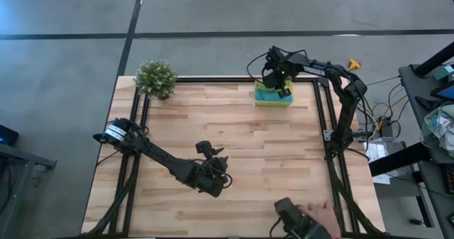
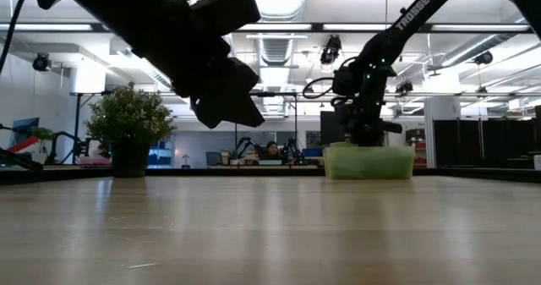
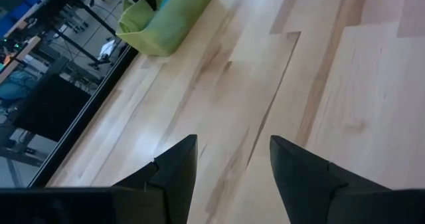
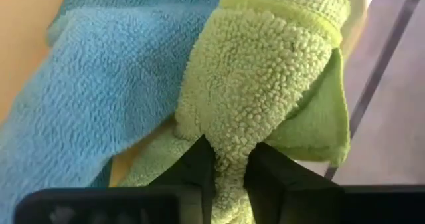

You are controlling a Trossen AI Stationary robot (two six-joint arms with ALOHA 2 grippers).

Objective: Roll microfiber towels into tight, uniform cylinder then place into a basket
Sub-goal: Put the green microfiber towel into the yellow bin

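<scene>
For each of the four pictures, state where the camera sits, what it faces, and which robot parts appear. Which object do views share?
High: above, facing down on the table; both arms.
Low: at tabletop level, facing the room; both arms.
Left wrist: on the left hand, open above bare wood.
Right wrist: on the right hand, pinching the green towel beside the blue towel.
Shared: the basket in high and low.

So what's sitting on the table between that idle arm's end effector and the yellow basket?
Nothing: the high view shows only bare wooden table between the left end effector and the basket.
</scene>
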